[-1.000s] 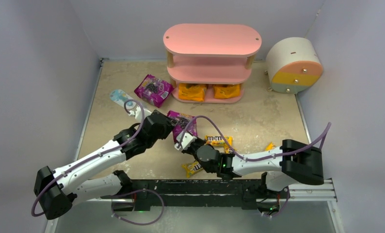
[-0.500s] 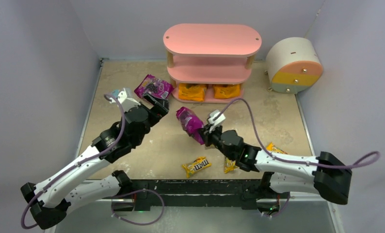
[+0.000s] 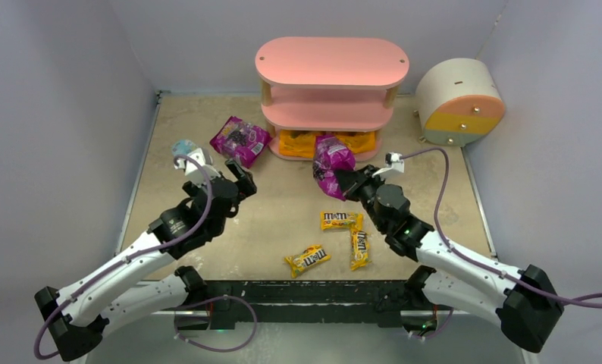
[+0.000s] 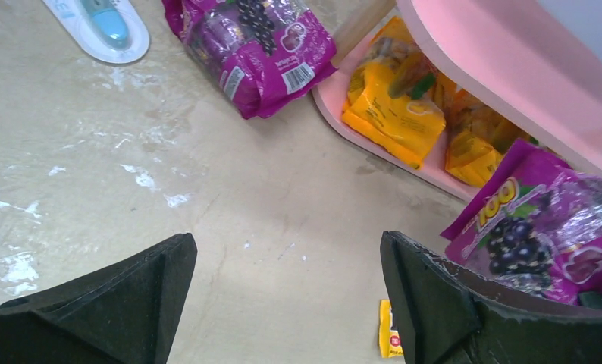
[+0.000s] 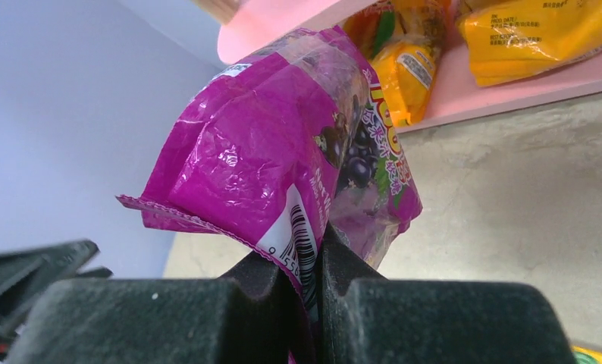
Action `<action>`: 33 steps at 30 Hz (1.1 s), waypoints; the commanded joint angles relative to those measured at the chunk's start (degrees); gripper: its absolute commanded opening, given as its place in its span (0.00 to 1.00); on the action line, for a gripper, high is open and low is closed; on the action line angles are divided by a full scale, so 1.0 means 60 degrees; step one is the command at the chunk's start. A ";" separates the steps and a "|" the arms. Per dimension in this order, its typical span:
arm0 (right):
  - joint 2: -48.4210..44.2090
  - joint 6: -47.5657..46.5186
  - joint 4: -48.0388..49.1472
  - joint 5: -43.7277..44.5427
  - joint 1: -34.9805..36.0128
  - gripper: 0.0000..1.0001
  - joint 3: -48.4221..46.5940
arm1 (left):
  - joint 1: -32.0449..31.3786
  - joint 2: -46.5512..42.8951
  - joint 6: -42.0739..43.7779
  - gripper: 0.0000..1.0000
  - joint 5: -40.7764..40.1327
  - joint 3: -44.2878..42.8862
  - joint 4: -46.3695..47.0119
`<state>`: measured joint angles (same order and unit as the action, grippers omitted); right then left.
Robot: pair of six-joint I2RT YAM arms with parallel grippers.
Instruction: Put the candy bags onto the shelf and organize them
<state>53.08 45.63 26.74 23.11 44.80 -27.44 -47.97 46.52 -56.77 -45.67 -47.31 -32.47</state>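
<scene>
My right gripper [image 3: 346, 183] is shut on the bottom edge of a magenta candy bag [image 3: 331, 162], held upright in the air just in front of the pink shelf [image 3: 332, 83]. In the right wrist view the fingers [image 5: 268, 280] pinch the bag [image 5: 283, 152] at its barcode. Two orange bags [image 3: 298, 142] [image 3: 356, 141] lie on the bottom tier. A second magenta bag [image 3: 240, 139] lies on the table left of the shelf. My left gripper [image 3: 237, 176] hangs open and empty just short of it. Three yellow M&M's packets [image 3: 340, 220] [image 3: 359, 249] [image 3: 307, 259] lie near the front.
A round cream drawer unit [image 3: 459, 102] stands at the back right. A pale blue-white flat packet [image 3: 184, 148] lies at the left, behind my left wrist. Walls close in the table on three sides.
The right arm carried the magenta bag from the table's middle up to the shelf front. The left gripper let go of it, opened wide and swung left toward the other magenta bag.
</scene>
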 commanded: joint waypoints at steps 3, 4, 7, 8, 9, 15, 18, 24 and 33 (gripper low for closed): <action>0.0591 0.1877 0.2840 0.0592 -0.0277 0.00 -0.1605 | 0.0046 -0.0427 0.0598 0.97 -0.0560 0.0121 -0.0244; 0.0758 0.1967 0.3100 0.0624 -0.0331 0.00 -0.1675 | 0.0055 -0.0523 0.0649 0.97 -0.0580 0.0204 -0.0230; 0.1110 0.2237 0.3756 0.0737 -0.0461 0.00 -0.1827 | 0.0068 -0.0839 0.0706 0.98 -0.0675 0.0322 -0.0257; 0.1202 0.2356 0.3884 0.0785 -0.0508 0.00 -0.1892 | 0.0067 -0.0938 0.0740 0.98 -0.0686 0.0337 -0.0265; 0.1290 0.2514 0.3954 0.0834 -0.0559 0.00 -0.1946 | 0.0058 -0.1033 0.0769 0.98 -0.0693 0.0353 -0.0273; 0.1970 0.3133 0.4235 0.1972 -0.0958 0.00 -0.2174 | 0.0055 -0.1487 0.0509 0.98 -0.0900 0.0480 -0.0461; 0.2267 0.3340 0.4611 0.2322 -0.1227 0.00 -0.2232 | 0.0057 -0.1625 0.0455 0.98 -0.0836 0.0549 -0.0473; 0.2749 0.4119 0.4233 0.2110 -0.1853 0.00 -0.2529 | 0.0051 -0.1598 0.0304 0.98 -0.0877 0.0568 -0.0604; 0.2978 0.5203 0.4825 0.1243 -0.2383 0.00 -0.2468 | 0.0066 -0.1383 0.0205 0.98 -0.0767 0.0560 -0.0582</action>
<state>72.27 72.36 47.57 30.24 31.27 -38.30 -47.97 37.69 -54.78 -49.71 -44.14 -35.86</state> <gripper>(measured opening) 0.108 0.975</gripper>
